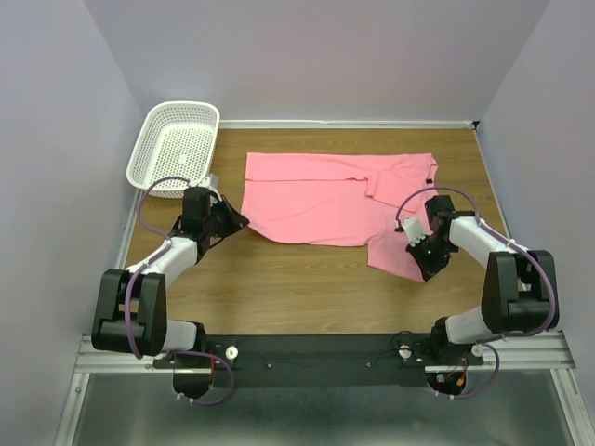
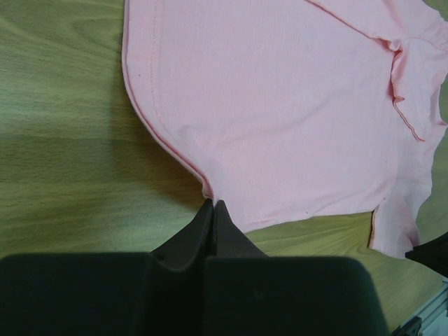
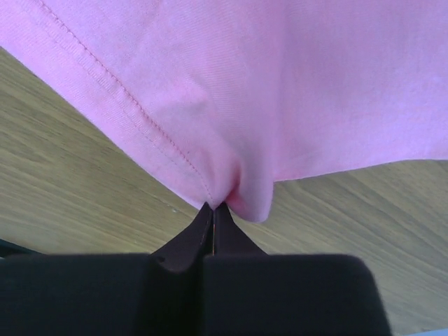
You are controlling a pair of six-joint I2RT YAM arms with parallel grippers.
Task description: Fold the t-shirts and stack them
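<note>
A wooden table (image 1: 307, 288) with a warm brown grain fills the middle of the overhead view. Plain, pale lilac-grey walls close it in on three sides: one wall (image 1: 316, 56) at twelve o'clock, another (image 1: 46, 186) at nine o'clock and a third (image 1: 553, 111) at three o'clock. A thin white strip (image 1: 344, 123) runs along the table's edge at twelve o'clock. At six o'clock a dark, nearly black strip borders the table, with a dull grey surface (image 1: 307, 418) below it. The light is soft and even, and the shadows are faint.

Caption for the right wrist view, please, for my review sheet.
Right tool, shut, pinching a stitched edge of the pink t-shirt, cloth puckered at its tips, wooden table beneath.
</note>
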